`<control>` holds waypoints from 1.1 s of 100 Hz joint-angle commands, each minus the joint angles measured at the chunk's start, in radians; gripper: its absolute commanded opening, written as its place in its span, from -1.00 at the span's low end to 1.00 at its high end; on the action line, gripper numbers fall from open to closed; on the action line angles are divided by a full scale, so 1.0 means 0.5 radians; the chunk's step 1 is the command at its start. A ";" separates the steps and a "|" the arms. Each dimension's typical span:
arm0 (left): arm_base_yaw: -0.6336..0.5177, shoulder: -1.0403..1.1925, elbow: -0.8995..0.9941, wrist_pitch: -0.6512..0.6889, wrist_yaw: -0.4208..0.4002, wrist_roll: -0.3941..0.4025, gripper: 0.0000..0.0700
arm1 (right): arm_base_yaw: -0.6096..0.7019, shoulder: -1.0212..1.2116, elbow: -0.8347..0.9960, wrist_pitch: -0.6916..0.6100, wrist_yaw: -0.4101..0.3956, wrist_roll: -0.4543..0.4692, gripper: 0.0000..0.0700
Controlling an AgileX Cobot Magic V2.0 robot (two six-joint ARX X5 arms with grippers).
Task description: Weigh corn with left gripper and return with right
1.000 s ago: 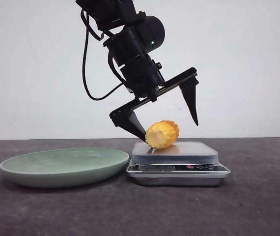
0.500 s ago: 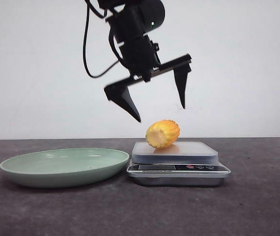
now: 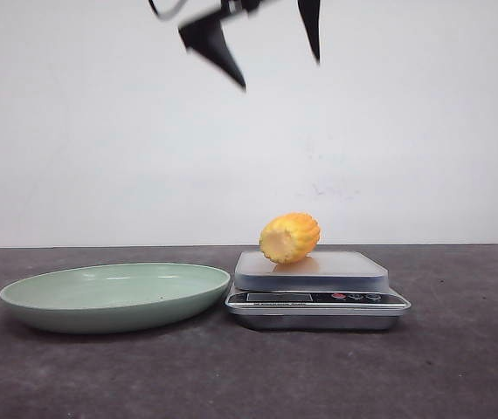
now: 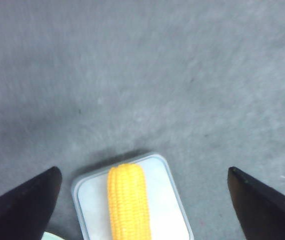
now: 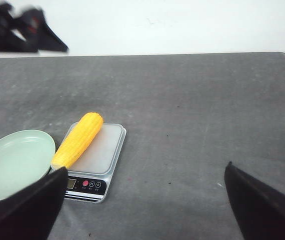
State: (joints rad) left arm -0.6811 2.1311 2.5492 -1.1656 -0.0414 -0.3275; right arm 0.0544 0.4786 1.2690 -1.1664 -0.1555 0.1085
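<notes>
On the platform of the kitchen scale (image 3: 317, 292) lies the corn (image 3: 289, 237), on its side with its pale cut end toward the front camera, touched by nothing. High above it the left tool (image 3: 271, 57) hangs with its pointed fingers spread wide, holding nothing. Just left of the scale a pale green plate (image 3: 57, 301) sits on the grey desk (image 3: 459, 367). Seen from its wrist camera, the right tool (image 5: 142, 212) is also spread wide, well above the desk

Setting is a bare lab-style test bench: a dark grey table (image 3: 459, 367) against a plain white wall (image 3: 406, 131), with a digital scale (image 3: 317, 297) and, beside the scale, a green plate (image 3: 114, 297).
</notes>
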 commanded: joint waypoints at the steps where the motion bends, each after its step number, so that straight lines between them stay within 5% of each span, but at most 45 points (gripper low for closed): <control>1: -0.052 0.058 0.236 -0.115 -0.044 0.134 1.00 | 0.007 0.006 0.039 0.012 0.006 -0.018 0.75; 19: -0.130 0.058 0.850 -0.581 -0.143 0.224 1.00 | 0.007 0.006 0.039 0.012 0.005 -0.018 0.75; 33: -0.211 -0.017 1.189 -0.616 -0.120 0.242 1.00 | 0.007 0.006 0.039 0.013 0.005 -0.017 0.75; 59: -0.357 -0.307 1.331 -0.629 -0.164 0.421 -0.36 | 0.007 0.006 0.039 0.019 0.005 -0.017 0.75; 82: -0.410 -0.629 1.324 -0.631 -0.189 0.421 -0.99 | 0.007 0.006 0.039 -0.011 -0.001 -0.017 0.75; 110: -0.410 -1.089 1.108 -0.636 -0.366 0.407 -0.99 | 0.006 0.006 0.039 -0.026 0.005 -0.018 0.75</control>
State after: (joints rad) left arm -0.8757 1.6249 3.1008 -1.4254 -0.1978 -0.1303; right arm 0.0563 0.4786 1.2690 -1.1919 -0.1543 0.1081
